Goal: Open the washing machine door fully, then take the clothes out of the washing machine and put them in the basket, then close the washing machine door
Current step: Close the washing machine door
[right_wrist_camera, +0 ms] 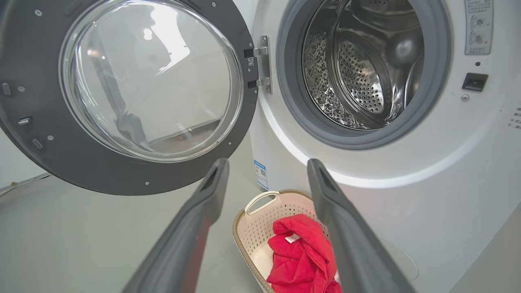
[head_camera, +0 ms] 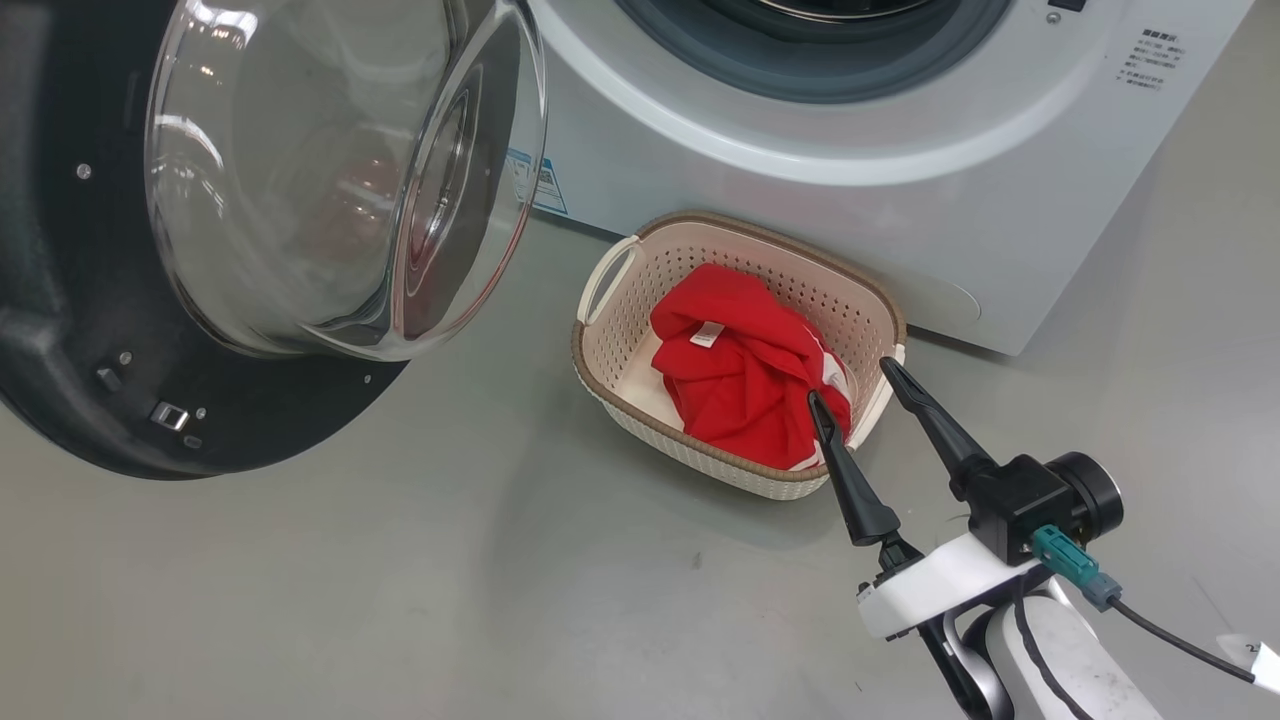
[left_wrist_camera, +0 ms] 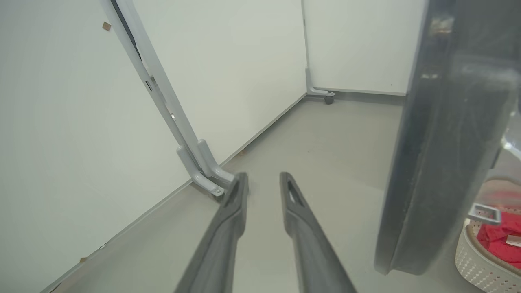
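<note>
The washing machine door (head_camera: 90, 330) stands swung wide open at the left, its glass bowl bulging out; its black edge (left_wrist_camera: 439, 142) is just right of my left gripper (left_wrist_camera: 263, 177), which is open and holds nothing. The washing machine (head_camera: 900, 200) shows its grey-ringed mouth and a steel drum (right_wrist_camera: 366, 73) with no fabric visible inside. Red clothes (head_camera: 745, 375) lie heaped in the cream basket (head_camera: 610, 370) on the floor before the machine. My right gripper (head_camera: 851, 383) hovers open over the basket's near right rim, nothing between its fingers. The right wrist view shows door (right_wrist_camera: 101, 175), basket (right_wrist_camera: 252, 228) and clothes (right_wrist_camera: 301, 252).
Grey floor (head_camera: 400, 600) spreads in front of the machine. In the left wrist view, white wall panels (left_wrist_camera: 61, 122) meet in a corner, with a slanted grey stand leg (left_wrist_camera: 191, 162) close ahead of my left fingers and a small caster (left_wrist_camera: 329, 99) further back.
</note>
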Robot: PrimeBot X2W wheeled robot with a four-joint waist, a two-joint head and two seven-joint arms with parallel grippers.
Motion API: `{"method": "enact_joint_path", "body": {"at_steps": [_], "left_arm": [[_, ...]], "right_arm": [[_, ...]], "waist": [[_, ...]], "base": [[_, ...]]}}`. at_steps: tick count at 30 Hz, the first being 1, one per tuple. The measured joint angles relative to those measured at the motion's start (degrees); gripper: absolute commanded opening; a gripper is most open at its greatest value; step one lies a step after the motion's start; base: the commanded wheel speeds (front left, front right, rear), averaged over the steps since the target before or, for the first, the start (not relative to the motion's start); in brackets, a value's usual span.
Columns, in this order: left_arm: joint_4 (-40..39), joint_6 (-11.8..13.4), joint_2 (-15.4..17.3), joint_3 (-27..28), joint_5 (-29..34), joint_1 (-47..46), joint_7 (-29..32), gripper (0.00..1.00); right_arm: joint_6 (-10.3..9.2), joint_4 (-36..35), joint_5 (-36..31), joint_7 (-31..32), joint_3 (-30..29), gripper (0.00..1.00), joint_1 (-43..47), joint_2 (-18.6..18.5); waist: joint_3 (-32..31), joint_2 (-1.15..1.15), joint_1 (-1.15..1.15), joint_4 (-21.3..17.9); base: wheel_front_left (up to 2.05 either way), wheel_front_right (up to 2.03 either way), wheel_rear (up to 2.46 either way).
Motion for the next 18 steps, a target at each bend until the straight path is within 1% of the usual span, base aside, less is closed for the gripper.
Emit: {"method": "enact_joint_path", "body": {"at_steps": [5,8,10,12,15,18], "left_arm": [[-0.07,0.0,0.04,0.21,-2.54,-1.64,0.0,0.0],[0.12,0.0,0.55,-0.13,-2.78,-2.05,0.22,0.0],[0.73,0.0,0.4,0.15,-4.92,-2.75,1.71,0.0],[1.55,0.0,-1.22,1.62,-10.45,-4.35,4.26,0.0],[2.69,0.0,-4.85,3.44,-19.12,-6.92,8.62,0.0],[3.02,0.0,-7.06,6.22,-26.82,-9.42,12.66,0.0]], "right_arm": [[0.0,0.11,0.01,-0.42,0.01,1.0,0.0,0.08],[0.0,0.14,0.01,-0.42,0.18,1.0,0.0,0.11],[0.0,0.14,0.01,-0.42,0.27,1.0,-0.01,0.13],[0.0,0.15,0.01,-0.43,0.29,1.0,-0.01,0.14],[0.0,0.18,0.01,-0.43,0.41,1.0,-0.01,0.14],[0.0,0.24,0.01,-0.43,0.54,1.0,-0.01,0.16]], "waist": [[0.08,0.0,0.0,-0.13],[0.17,0.0,0.0,-0.2],[0.23,0.0,0.0,-0.25],[0.3,0.0,0.0,-0.28],[0.39,0.0,0.0,-0.37],[0.47,0.0,0.0,-0.48]], "base": [[0.0,0.0,0.0],[0.0,0.0,0.0],[0.0,0.0,0.0],[0.0,0.0,0.0],[0.0,0.0,0.0],[0.0,0.0,0.0]]}}
